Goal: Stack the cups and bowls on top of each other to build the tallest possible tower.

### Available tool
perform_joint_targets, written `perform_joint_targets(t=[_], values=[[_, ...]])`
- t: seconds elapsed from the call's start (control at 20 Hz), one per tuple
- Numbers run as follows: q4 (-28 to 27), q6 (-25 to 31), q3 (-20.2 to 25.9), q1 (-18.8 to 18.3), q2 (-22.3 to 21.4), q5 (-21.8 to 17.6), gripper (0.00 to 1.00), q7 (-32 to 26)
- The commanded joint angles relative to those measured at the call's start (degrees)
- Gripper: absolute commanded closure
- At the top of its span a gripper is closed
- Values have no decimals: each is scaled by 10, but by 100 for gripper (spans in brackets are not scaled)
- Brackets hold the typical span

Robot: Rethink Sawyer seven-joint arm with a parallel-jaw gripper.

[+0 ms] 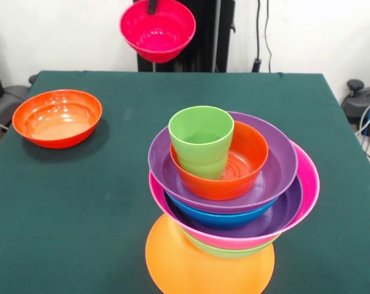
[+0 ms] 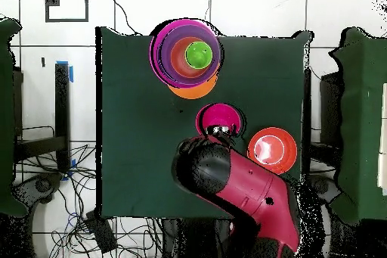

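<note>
The tower (image 1: 234, 208) stands near the table's front edge. Its base is an upturned orange bowl (image 1: 197, 269), and on it sit green, pink, purple, blue and purple bowls nested upward. A red-orange bowl (image 1: 249, 160) lies in the top purple one and holds the light-green cup (image 1: 201, 138), which leans left. A small magenta-red bowl (image 1: 158, 29) hangs in the air above the table's far edge. My gripper (image 1: 152, 6) is shut on its rim, and only one black finger shows. From overhead, the same bowl (image 2: 220, 117) hangs between the tower (image 2: 187, 52) and a loose bowl.
A loose red-orange bowl (image 1: 57, 117) sits upright at the far left of the green table (image 1: 81, 214); overhead it is the red-orange bowl (image 2: 272, 149) right of the red arm (image 2: 246, 187). Cables hang behind the table.
</note>
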State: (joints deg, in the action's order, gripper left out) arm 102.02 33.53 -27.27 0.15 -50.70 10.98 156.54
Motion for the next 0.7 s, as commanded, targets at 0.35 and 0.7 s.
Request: perform_joint_targets(t=[0.35,0.7], values=[[-147,77,35,-25,48,-49,100,-18],[-208,108,26,-22,78,-54,100,-3]])
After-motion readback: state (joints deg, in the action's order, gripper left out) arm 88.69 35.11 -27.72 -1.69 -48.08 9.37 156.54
